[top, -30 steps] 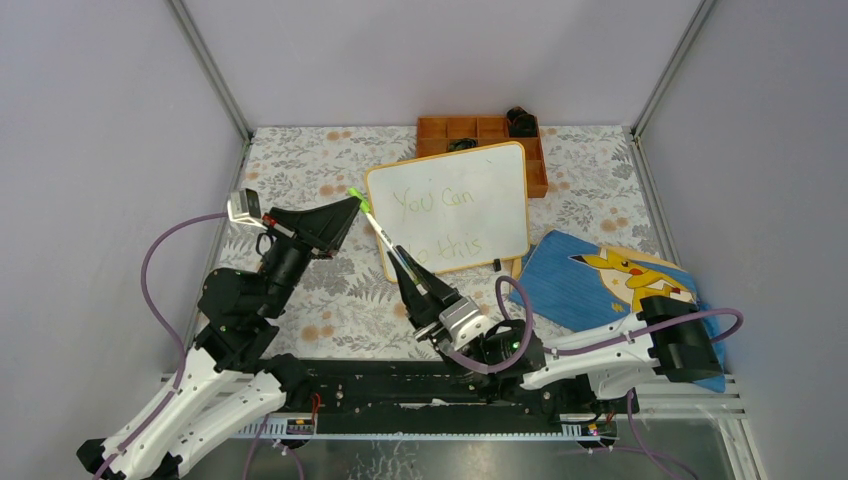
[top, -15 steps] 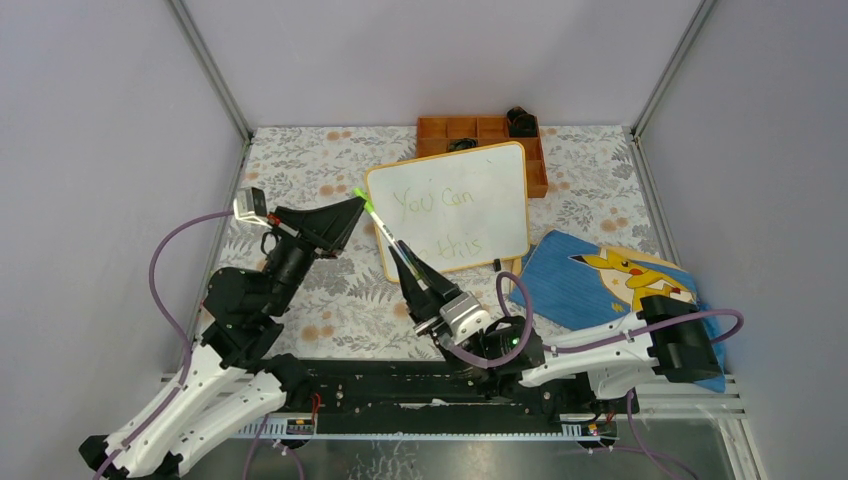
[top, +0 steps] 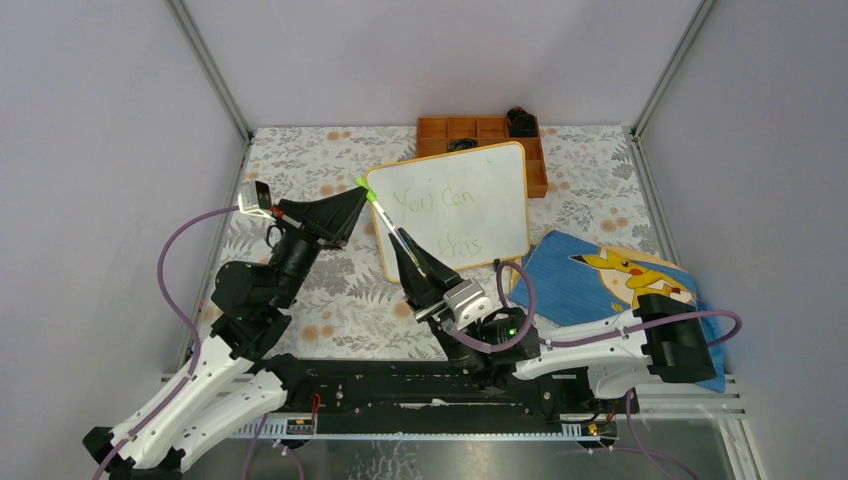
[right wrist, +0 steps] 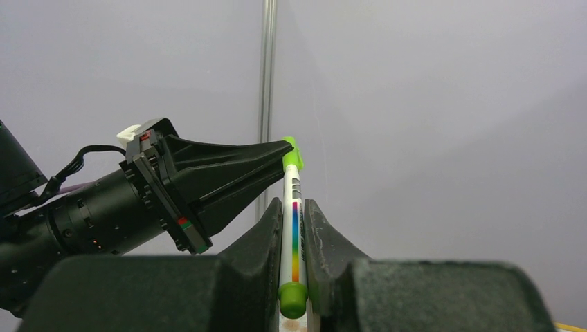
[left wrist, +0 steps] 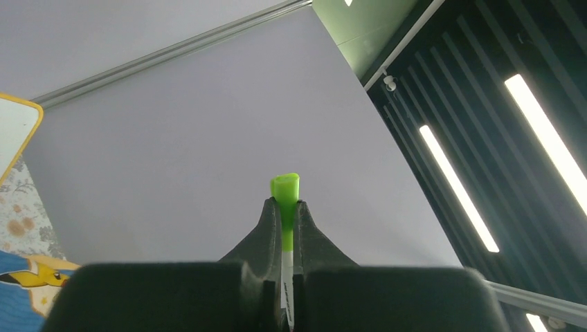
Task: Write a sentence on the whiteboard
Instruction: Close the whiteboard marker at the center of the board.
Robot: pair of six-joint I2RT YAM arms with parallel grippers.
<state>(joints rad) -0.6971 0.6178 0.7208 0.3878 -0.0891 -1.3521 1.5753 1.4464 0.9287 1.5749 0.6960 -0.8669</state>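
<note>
The whiteboard [top: 480, 205] with an orange-yellow frame lies at the table's middle back. The sentence [top: 436, 199] in faint green reads "You Can" above "this"; my right gripper hides the start of the second line. A white marker [top: 388, 222] with a rainbow stripe [right wrist: 293, 238] hangs over the board's left edge. My right gripper [top: 404, 252] is shut on its barrel [right wrist: 293, 207]. My left gripper [top: 357, 201] is shut on its green cap [left wrist: 285, 188], fingertips [right wrist: 273, 149] at the marker's top end. The board's corner shows in the left wrist view [left wrist: 15, 128].
An orange compartment tray [top: 478, 129] stands behind the board, with a black object [top: 520, 120] in its right corner. A blue cartoon-print cloth [top: 600, 278] lies at the right front. Enclosure walls and metal posts [top: 210, 70] ring the floral table mat [top: 320, 160].
Both arms have moved a little away from their bases, carrying the marker further over the board's left edge. Both grips stay shut.
</note>
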